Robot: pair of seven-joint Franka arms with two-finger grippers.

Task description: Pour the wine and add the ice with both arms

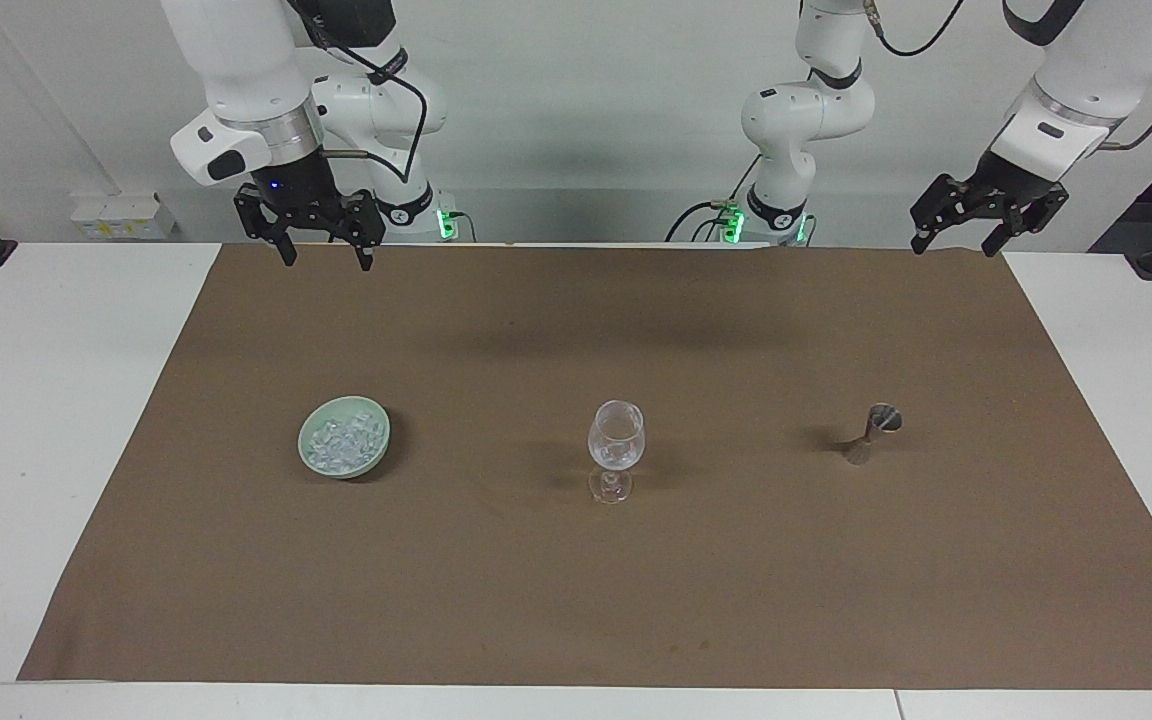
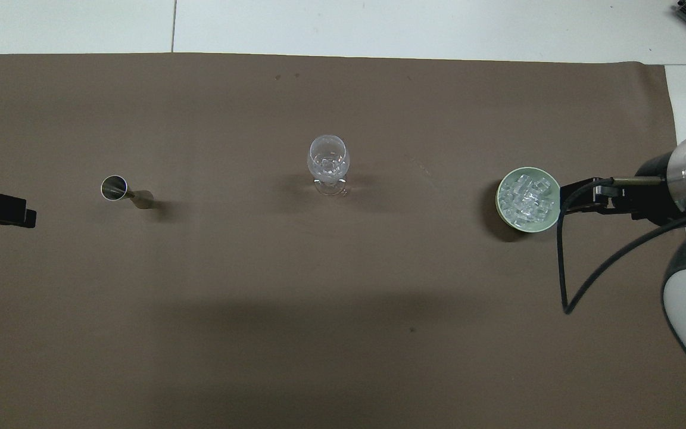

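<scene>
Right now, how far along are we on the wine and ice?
Ice chunks seem to sit in the wine glass already; more ice fills the green dish. Nothing is in hand: right gripper and left gripper hang open and raised. Whether the jigger was poured, I cannot tell.

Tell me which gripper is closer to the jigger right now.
Left. The left gripper hangs open in the air at its own end of the table, where the jigger stands. The right gripper, also open, is up at the other end, by the ice dish.
</scene>
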